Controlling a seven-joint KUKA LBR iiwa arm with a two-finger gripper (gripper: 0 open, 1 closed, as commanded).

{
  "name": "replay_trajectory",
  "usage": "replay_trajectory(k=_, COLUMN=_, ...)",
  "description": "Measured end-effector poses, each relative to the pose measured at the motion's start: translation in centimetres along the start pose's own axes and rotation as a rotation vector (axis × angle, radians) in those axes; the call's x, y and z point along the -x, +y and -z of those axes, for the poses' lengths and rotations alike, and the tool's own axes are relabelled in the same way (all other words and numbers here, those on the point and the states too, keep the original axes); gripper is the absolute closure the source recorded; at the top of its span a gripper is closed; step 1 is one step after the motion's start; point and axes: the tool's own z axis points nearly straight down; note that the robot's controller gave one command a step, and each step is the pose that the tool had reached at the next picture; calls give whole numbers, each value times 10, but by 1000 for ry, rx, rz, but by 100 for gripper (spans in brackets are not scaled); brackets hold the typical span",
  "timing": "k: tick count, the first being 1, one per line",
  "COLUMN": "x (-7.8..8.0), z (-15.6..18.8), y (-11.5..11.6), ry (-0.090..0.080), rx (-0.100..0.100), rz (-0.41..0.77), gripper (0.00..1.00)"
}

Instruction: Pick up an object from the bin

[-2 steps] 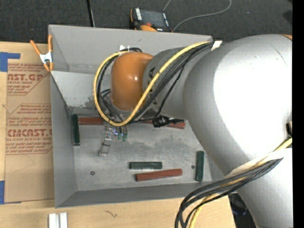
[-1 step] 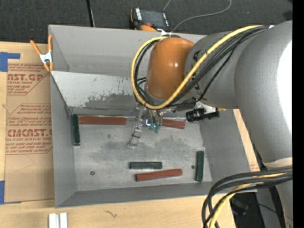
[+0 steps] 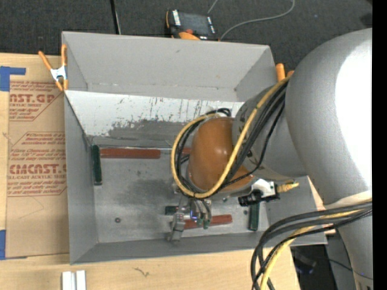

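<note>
a dark green bar (image 3: pixel 95 165) lay along the left wall of the bin (image 3: pixel 133 204), with a long red-brown bar (image 3: pixel 130 154) just beside its upper end. near the front wall the gripper (image 3: pixel 184 217) stood low at the left end of a short red bar (image 3: pixel 219 220); how far it was open could not be told. a dark green peg (image 3: pixel 253 217) lay further right.

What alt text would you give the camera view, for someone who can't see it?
A robot arm's gripper is down in a grey metal bin, by its lower wall, at the left end of a short red-brown stick. A longer red-brown stick and a dark green stick lie farther left.
</note>
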Motion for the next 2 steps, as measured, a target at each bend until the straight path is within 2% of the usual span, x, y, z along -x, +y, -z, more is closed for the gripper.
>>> replay_trajectory(k=1, x=3, z=3, y=1, ry=-7, rx=4, rz=0, gripper=100)
replay_trajectory(k=2, x=20, z=51, y=55, ry=-14, rx=9, rz=29, gripper=100)
